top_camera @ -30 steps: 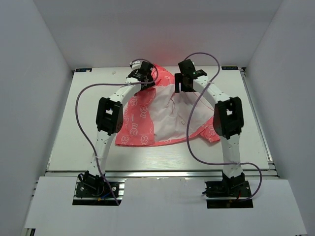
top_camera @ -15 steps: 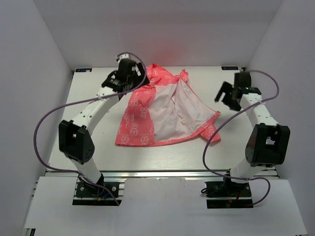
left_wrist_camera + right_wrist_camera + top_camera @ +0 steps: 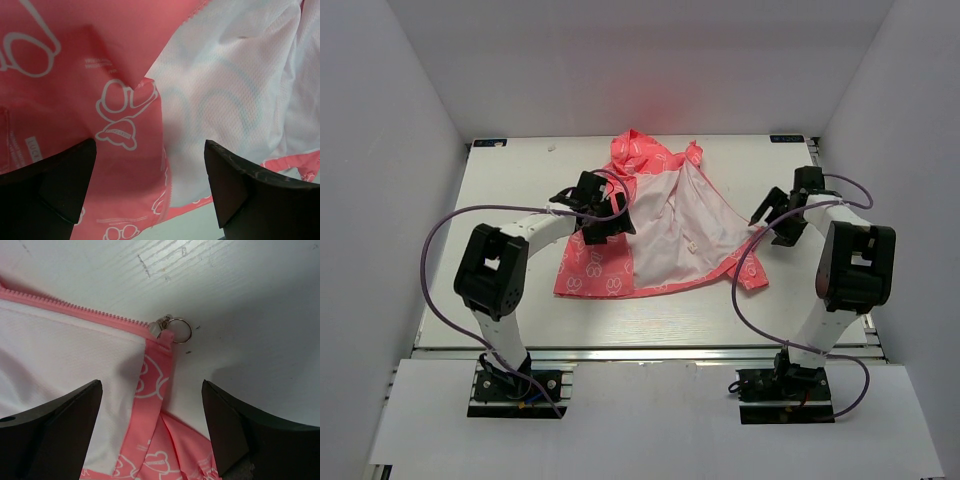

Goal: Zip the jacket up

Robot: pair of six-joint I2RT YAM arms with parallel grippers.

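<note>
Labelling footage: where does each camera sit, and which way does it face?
Top external: above, behind the bases, looking down on both arms and the jacket.
Left wrist: on left arm, facing down at the jacket's lining; own open jaws show.
Right wrist: facing down at the zipper pull; open jaws show.
All share the jacket.

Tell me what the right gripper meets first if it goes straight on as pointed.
Probably the jacket corner beside the zipper pull, flat on the table; depth is unclear.
</note>
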